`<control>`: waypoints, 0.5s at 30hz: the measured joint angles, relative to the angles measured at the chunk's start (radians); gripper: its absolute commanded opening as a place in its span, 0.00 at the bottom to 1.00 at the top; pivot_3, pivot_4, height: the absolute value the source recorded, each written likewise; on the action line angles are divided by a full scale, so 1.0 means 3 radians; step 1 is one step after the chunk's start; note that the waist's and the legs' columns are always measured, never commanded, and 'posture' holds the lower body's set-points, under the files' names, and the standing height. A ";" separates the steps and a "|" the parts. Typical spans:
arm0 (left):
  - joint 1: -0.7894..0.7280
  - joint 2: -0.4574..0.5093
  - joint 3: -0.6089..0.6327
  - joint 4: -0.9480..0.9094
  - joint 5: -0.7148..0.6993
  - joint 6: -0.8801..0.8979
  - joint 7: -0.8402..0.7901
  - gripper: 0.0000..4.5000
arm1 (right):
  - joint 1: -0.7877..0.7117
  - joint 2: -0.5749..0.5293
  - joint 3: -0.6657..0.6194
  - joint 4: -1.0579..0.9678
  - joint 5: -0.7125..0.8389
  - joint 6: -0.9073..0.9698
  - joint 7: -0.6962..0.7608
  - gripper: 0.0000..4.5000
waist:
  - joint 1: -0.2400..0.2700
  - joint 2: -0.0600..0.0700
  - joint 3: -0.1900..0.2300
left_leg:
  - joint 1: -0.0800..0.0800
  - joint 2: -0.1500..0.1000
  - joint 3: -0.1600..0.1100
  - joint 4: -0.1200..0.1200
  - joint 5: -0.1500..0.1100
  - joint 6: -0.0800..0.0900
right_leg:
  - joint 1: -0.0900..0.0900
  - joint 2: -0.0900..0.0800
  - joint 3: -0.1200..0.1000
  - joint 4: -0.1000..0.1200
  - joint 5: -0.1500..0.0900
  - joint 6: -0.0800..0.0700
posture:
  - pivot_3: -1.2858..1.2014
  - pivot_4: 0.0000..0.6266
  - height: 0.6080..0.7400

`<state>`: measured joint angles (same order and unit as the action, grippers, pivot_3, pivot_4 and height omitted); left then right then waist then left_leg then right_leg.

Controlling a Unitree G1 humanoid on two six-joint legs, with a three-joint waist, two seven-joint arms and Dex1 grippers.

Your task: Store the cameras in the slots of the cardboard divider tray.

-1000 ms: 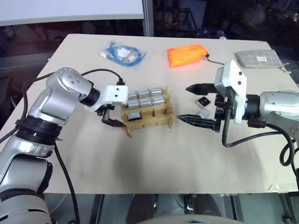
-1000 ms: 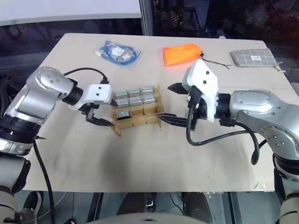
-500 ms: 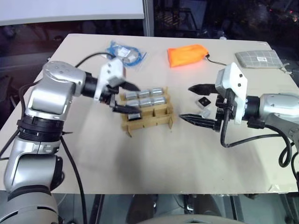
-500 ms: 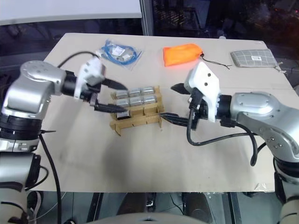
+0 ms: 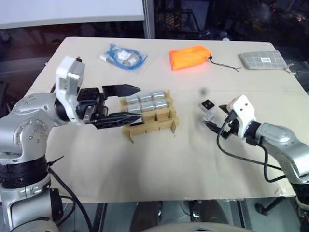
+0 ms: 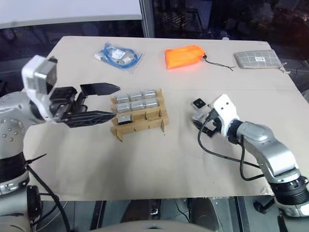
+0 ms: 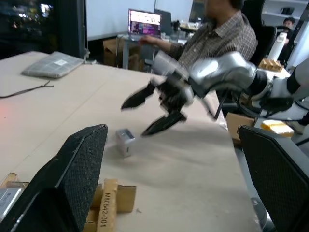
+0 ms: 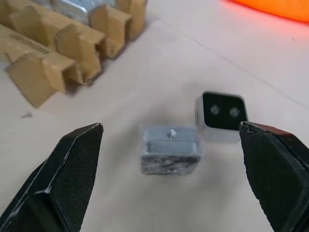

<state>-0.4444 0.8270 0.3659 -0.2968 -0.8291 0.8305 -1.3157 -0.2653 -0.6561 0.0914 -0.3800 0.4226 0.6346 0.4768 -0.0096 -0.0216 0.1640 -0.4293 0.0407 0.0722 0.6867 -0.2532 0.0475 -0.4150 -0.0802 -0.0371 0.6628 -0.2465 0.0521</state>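
1. Left gripper [image 5: 126, 102]: fingers spread wide, holds nothing, points sideways toward the right side of the table.
2. Cardboard tray [image 5: 149, 117] sits just beyond the left gripper's fingertips; the nearer finger tip [image 5: 133, 116] overlaps the tray's left end in the head view, contact cannot be told.
3. Tray holds cameras: six silver blocks [image 5: 146, 101] in the two far rows, one more [image 5: 136, 120] in the left slot of the nearer row. The other near slots look empty.
4. Right gripper [image 8: 169, 164]: fingers fully apart, nothing between them gripped.
5. Two loose cameras lie on the table straight ahead of the right gripper, between the lines of its two fingers.
6. The nearer loose camera [image 8: 170, 149] is grey with its top side up, slightly blurred; the farther one [image 8: 222, 117] shows its black face with two lens dots and sits just beside it toward the gripper's right finger.
7. In the head view those two [image 5: 208, 108] are right at the right gripper's tips, well apart from the tray.
8. Beyond both grippers, at the far side of the table: clear bag with blue cable [image 5: 123, 56], orange pouch [image 5: 189, 56], grey checked pouch [image 5: 263, 59].
9. Left wrist view: right gripper [image 7: 149, 113] hovers open over a loose camera [image 7: 125, 141]; a person [image 7: 227, 36] in a plaid shirt sits behind.
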 measured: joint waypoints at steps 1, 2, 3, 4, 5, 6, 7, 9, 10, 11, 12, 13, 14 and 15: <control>0.0097 0.0030 0.0012 -0.0047 -0.0030 -0.0001 0.0012 1.00 | 0.0023 0.0041 0.0012 0.0050 -0.0066 -0.0066 0.0009 1.00 | -0.0002 0.0000 0.0000 | 0.0001 0.0000 0.0000 0.0000 0.0000 0.0000 | 0.0001 0.0000 0.0000 0.0000 0.0000 0.0000 | 0.52 0.24 1.00; 0.0158 0.0040 0.0026 -0.0072 -0.0056 -0.0003 0.0025 1.00 | 0.0041 0.0077 0.0020 0.0103 -0.0110 -0.0121 0.0015 1.00 | -0.0002 0.0000 0.0000 | 0.0002 0.0000 0.0000 0.0000 0.0000 0.0000 | 0.0001 0.0000 0.0000 0.0000 0.0000 0.0000 | 0.52 0.24 1.00; 0.0217 0.0042 0.0038 -0.0105 -0.0076 -0.0008 0.0047 1.00 | 0.0061 0.0125 0.0046 0.0194 -0.0174 -0.0181 0.0019 1.00 | -0.0001 0.0000 0.0000 | 0.0002 0.0000 0.0000 0.0000 0.0000 0.0000 | 0.0002 0.0000 0.0000 0.0000 0.0000 0.0000 | 0.52 0.24 1.00; 0.0249 0.0044 0.0045 -0.0129 -0.0090 -0.0015 0.0063 1.00 | 0.0064 0.0167 0.0067 0.0284 -0.0223 -0.0226 0.0021 1.00 | 0.0001 0.0000 0.0000 | 0.0002 0.0000 0.0000 0.0000 0.0000 0.0000 | 0.0002 0.0000 -0.0001 0.0000 0.0000 0.0000 | 0.52 0.24 1.00; 0.0268 0.0046 0.0048 -0.0151 -0.0104 -0.0024 0.0088 1.00 | 0.0065 0.0208 0.0073 0.0360 -0.0265 -0.0264 0.0022 1.00 | 0.0002 0.0000 0.0000 | 0.0002 0.0000 -0.0001 0.0000 0.0000 0.0000 | 0.0002 0.0000 -0.0001 0.0000 0.0000 0.0000 | 0.52 0.24 1.00; 0.0291 0.0058 0.0051 -0.0165 -0.0130 -0.0033 0.0124 1.00 | 0.0058 0.0269 0.0077 0.0460 -0.0316 -0.0323 0.0027 1.00 | 0.0001 0.0000 0.0000 | 0.0003 0.0000 -0.0001 0.0000 0.0000 0.0000 | 0.0003 0.0000 -0.0001 0.0000 0.0000 0.0000 | 0.52 0.24 1.00; 0.0296 0.0061 0.0051 -0.0168 -0.0136 -0.0034 0.0147 1.00 | 0.0053 0.0300 0.0076 0.0510 -0.0342 -0.0344 0.0032 1.00 | 0.0001 0.0000 0.0000 | 0.0003 0.0000 0.0000 0.0000 0.0000 0.0000 | 0.0003 0.0000 -0.0001 0.0000 0.0000 0.0000 | 0.52 0.24 1.00; 0.0320 0.0065 0.0052 -0.0202 -0.0193 -0.0034 0.0198 1.00 | 0.0049 0.0327 0.0077 0.0576 -0.0376 -0.0390 0.0068 1.00 | 0.0000 0.0001 0.0000 | 0.0003 0.0000 0.0000 0.0000 0.0000 0.0000 | 0.0003 0.0000 0.0000 0.0000 0.0000 0.0000 | 0.52 0.24 1.00; 0.0324 0.0065 0.0052 -0.0228 -0.0213 -0.0034 0.0220 1.00 | 0.0048 0.0327 0.0076 0.0587 -0.0394 -0.0409 0.0087 1.00 | 0.0000 0.0000 0.0000 | 0.0003 0.0000 0.0000 0.0000 0.0000 0.0000 | 0.0003 0.0000 0.0000 0.0000 0.0000 0.0000 | 0.52 0.24 1.00; 0.0325 0.0065 0.0052 -0.0232 -0.0220 -0.0034 0.0227 1.00 | 0.0048 0.0326 0.0075 0.0587 -0.0398 -0.0412 0.0097 1.00 | 0.0000 0.0000 0.0000 | 0.0003 0.0000 0.0000 0.0000 0.0000 -0.0001 | 0.0003 0.0000 0.0000 0.0000 0.0000 0.0000 | 0.52 0.24 1.00; 0.0327 0.0074 0.0052 -0.0256 -0.0236 -0.0034 0.0257 1.00 | 0.0048 0.0306 0.0075 0.0588 -0.0408 -0.0436 0.0177 1.00 | 0.0000 0.0001 0.0000 | 0.0003 0.0000 0.0000 0.0000 0.0000 -0.0001 | 0.0003 0.0000 0.0000 -0.0001 0.0000 0.0000 | 0.52 0.24 1.00; 0.0328 0.0077 0.0051 -0.0271 -0.0255 -0.0034 0.0278 1.00 | 0.0048 0.0235 0.0077 0.0588 -0.0405 -0.0452 0.0275 1.00 | 0.0001 0.0002 0.0001 | 0.0003 0.0000 0.0000 0.0000 0.0000 0.0000 | 0.0003 0.0000 0.0000 -0.0001 0.0000 0.0000 | 0.52 0.24 1.00; 0.0332 0.0086 0.0051 -0.0281 -0.0259 -0.0034 0.0287 1.00 | 0.0046 0.0191 0.0075 0.0588 -0.0406 -0.0456 0.0313 1.00 | 0.0003 0.0002 0.0001 | 0.0003 -0.0001 0.0000 -0.0001 0.0000 0.0000 | 0.0003 -0.0001 0.0000 -0.0001 0.0000 0.0000 | 0.52 0.24 1.00; 0.0344 0.0104 0.0052 -0.0295 -0.0272 -0.0030 0.0345 1.00 | 0.0005 -0.0018 0.0076 0.0590 -0.0435 -0.0482 0.0528 1.00 | 0.0002 0.0004 0.0002 | 0.0004 -0.0001 0.0001 -0.0001 0.0000 0.0000 | 0.0004 -0.0001 0.0001 -0.0002 0.0000 0.0000 | 0.52 0.24 1.00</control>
<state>-0.3411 0.8581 0.3814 -0.3854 -0.9108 0.8215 -1.2124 -0.2637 -0.6614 0.1142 -0.2031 0.2920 0.4899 0.6351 -0.0089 -0.0204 0.1647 -0.4282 0.0403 0.0724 0.6865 -0.2532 0.0475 -0.4139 -0.0806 -0.0369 0.6623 -0.2465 0.0520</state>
